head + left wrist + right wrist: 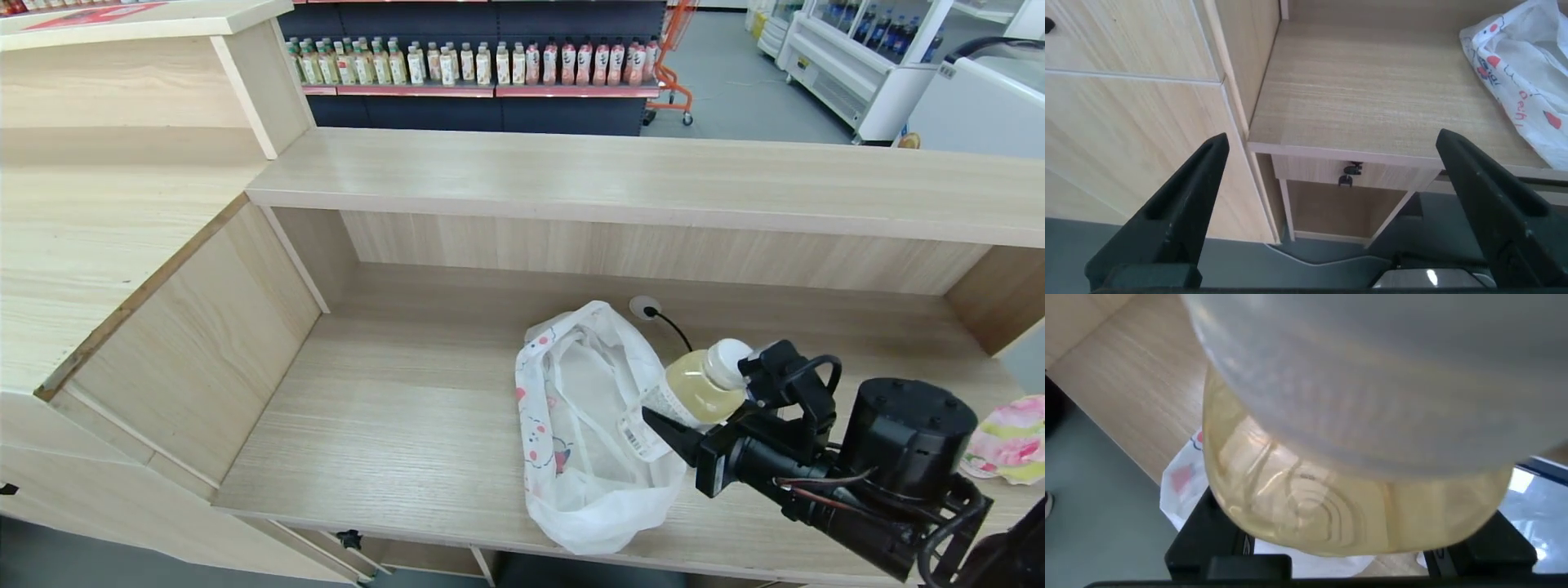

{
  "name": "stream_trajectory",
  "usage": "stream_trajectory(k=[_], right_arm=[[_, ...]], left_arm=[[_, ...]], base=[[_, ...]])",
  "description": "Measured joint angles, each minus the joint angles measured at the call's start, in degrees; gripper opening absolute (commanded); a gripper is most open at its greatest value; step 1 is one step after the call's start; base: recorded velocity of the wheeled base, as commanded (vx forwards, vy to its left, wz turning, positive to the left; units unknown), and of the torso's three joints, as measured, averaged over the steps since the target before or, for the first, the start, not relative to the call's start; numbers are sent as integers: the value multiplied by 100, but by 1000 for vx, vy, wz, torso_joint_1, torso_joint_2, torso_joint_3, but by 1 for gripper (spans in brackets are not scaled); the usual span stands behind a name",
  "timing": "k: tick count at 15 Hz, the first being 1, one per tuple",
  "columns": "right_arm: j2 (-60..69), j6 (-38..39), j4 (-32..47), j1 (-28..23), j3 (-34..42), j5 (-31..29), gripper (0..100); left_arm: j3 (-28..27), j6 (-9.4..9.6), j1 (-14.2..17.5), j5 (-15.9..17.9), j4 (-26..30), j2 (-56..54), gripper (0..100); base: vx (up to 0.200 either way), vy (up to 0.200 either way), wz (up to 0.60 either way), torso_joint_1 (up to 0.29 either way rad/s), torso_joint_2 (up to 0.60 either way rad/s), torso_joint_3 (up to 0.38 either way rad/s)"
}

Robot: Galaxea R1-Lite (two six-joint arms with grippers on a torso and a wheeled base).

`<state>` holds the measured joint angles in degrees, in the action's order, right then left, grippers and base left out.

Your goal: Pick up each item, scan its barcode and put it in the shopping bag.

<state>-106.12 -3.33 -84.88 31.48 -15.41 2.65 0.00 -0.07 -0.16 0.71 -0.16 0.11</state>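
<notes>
The right gripper (687, 402) is clamped on a bottle of pale yellow drink (700, 382), held tilted at the right rim of the white shopping bag (571, 433) on the worktop (384, 408). The bottle's long axis runs from its white cap (727, 358) at 2 o'clock to its base at 8 o'clock. The bag's mouth lies at 9 o'clock from this gripper. The left gripper (1333, 145) hangs spread and empty off the worktop's near edge, farther from the bag.

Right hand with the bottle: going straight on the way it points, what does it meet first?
Probably the white shopping bag, lying open just ahead of the right hand and its bottle; height above it is unclear.
</notes>
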Motion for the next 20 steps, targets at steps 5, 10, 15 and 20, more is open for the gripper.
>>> stream_trajectory(k=[5, 10, 15, 20], right_arm=[[-946, -90, -502, 44, 111, 228, 0], [-1485, -283, -506, 44, -178, 252, 0], [-1833, -660, -536, -39, -440, 257, 100], [-1781, -660, -513, -33, -521, 279, 100]], left_arm=[[0, 0, -2, -2, 0, 0, 100], [0, 0, -2, -2, 2, 0, 100], [0, 0, -2, 0, 0, 0, 100], [0, 0, -2, -2, 0, 0, 100]], base=[[0, 0, 0, 0, 0, 0], [0, 0, 0, 0, 0, 0], [0, 0, 0, 0, 0, 0], [0, 0, 0, 0, 0, 0]])
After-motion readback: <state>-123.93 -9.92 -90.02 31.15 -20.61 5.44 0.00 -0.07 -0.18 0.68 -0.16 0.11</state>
